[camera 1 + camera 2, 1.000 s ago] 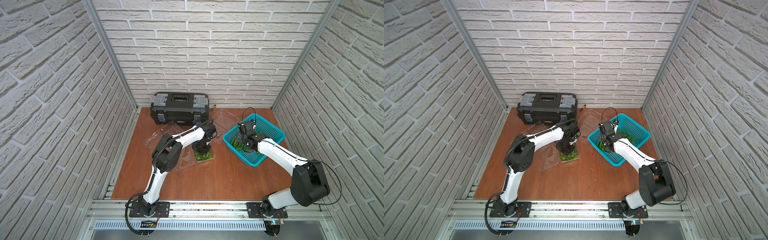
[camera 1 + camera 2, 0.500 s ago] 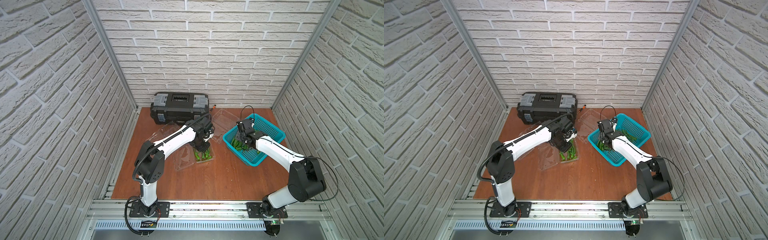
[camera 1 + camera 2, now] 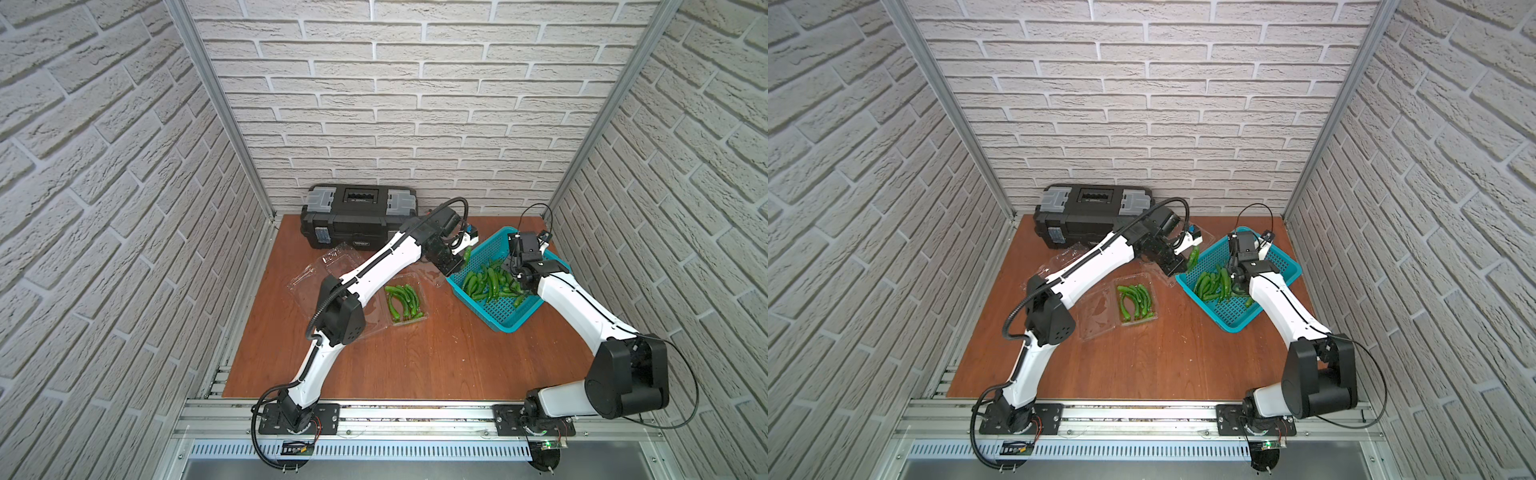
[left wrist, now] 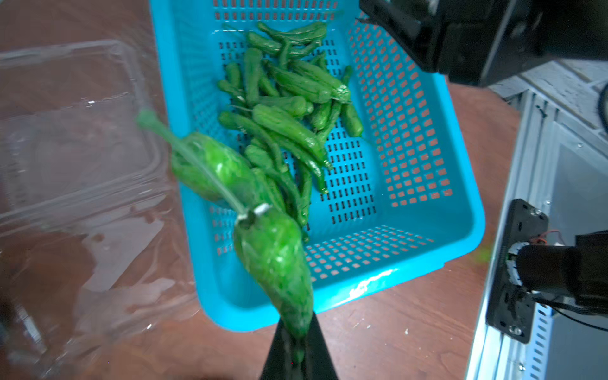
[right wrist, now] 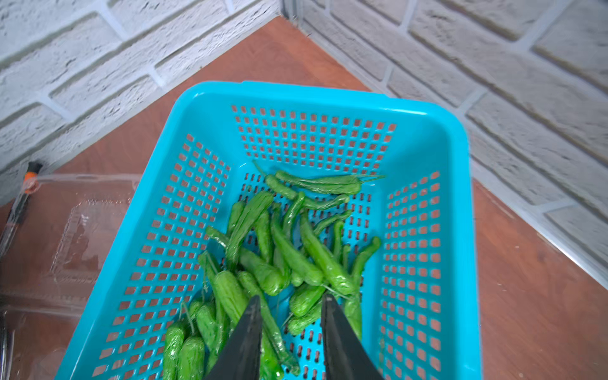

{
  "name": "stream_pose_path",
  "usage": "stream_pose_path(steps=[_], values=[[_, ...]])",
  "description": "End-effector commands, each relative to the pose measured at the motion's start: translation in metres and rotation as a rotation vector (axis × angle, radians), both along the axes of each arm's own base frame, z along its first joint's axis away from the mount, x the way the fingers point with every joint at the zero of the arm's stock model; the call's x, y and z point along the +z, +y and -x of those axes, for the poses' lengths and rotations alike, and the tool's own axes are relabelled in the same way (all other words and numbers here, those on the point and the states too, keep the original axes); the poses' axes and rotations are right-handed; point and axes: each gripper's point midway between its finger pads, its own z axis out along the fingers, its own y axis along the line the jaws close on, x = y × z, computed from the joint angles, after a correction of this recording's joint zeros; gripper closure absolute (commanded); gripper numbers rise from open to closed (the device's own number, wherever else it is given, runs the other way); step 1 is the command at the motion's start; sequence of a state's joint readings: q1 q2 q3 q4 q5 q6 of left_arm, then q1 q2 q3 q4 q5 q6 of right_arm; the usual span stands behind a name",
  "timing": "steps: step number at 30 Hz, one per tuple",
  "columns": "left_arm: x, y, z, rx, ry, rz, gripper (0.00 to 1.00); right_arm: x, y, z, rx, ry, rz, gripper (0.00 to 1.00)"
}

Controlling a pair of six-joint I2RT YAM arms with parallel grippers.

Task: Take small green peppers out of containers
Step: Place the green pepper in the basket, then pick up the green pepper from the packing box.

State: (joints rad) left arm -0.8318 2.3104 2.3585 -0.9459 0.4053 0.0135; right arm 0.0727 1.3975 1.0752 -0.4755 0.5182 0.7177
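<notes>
Several small green peppers [image 3: 402,300] [image 3: 1136,301] lie in an open clear container [image 3: 423,297] [image 3: 1154,291] at the table's centre. My left gripper [image 3: 462,258] [image 4: 297,335] hangs over the left rim of the teal basket [image 3: 505,328] [image 3: 1233,328], shut on the tip of a pepper [image 4: 273,263] [image 3: 1192,255]; a second pepper [image 4: 214,167] dangles from it by the stem. My right gripper [image 3: 515,276] [image 5: 291,301] stands open just above the pepper heap [image 5: 286,253] [image 3: 488,282] inside the basket. An empty clear container [image 4: 75,131] sits beside the basket.
A black toolbox [image 3: 359,216] [image 3: 1096,208] stands against the back wall. Another empty clear clamshell [image 3: 328,266] lies left of centre, partly under my left arm. Brick walls close in on three sides, and the basket sits near the right wall.
My left gripper rose from the centre container and swung right to the basket's edge, carrying peppers. The right gripper stayed over the heap in the basket.
</notes>
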Motion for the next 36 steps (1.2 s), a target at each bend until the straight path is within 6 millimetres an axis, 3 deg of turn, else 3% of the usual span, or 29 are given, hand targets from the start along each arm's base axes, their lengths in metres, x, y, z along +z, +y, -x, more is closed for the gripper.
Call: stream_pose_path(steps=[1,4,8,11,13,16,19,22,25,27,31,36], values=[[0.009,-0.019,0.007,-0.052,0.038,0.108,0.51,0.005,-0.004,0.008,0.003,0.007,0.027,0.67],[0.013,-0.015,0.004,-0.024,0.001,0.132,0.26,0.008,0.006,0.003,0.058,-0.005,-0.004,0.67],[0.024,0.012,-0.019,0.126,-0.093,0.177,0.18,0.023,0.049,-0.014,0.265,-0.043,0.044,0.67],[0.045,0.051,-0.043,0.325,-0.184,0.277,0.17,0.029,0.114,-0.027,0.515,-0.076,0.06,0.67],[0.051,0.09,-0.063,0.518,-0.22,0.344,0.16,0.022,0.163,-0.029,0.679,-0.076,0.02,0.67],[0.034,0.162,-0.08,0.802,-0.214,0.358,0.16,-0.001,0.236,-0.023,0.919,-0.045,-0.071,0.67],[0.007,0.213,-0.075,0.934,-0.192,0.297,0.16,-0.027,0.296,-0.011,1.119,0.05,-0.134,0.67],[-0.015,0.213,-0.045,0.763,-0.101,0.236,0.16,-0.054,0.332,-0.002,1.226,0.175,-0.132,0.68],[-0.029,0.2,-0.008,0.555,0.017,0.137,0.16,-0.075,0.348,-0.003,1.242,0.254,-0.113,0.68],[-0.033,0.197,0.004,0.513,0.08,0.105,0.15,-0.083,0.354,-0.005,1.249,0.278,-0.114,0.68],[-0.039,0.189,0.008,0.512,0.071,0.069,0.03,-0.096,0.357,-0.011,1.231,0.313,-0.106,0.68],[-0.049,0.193,0.0,0.563,0.015,-0.014,0.02,-0.103,0.36,-0.013,1.23,0.329,-0.111,0.68]])
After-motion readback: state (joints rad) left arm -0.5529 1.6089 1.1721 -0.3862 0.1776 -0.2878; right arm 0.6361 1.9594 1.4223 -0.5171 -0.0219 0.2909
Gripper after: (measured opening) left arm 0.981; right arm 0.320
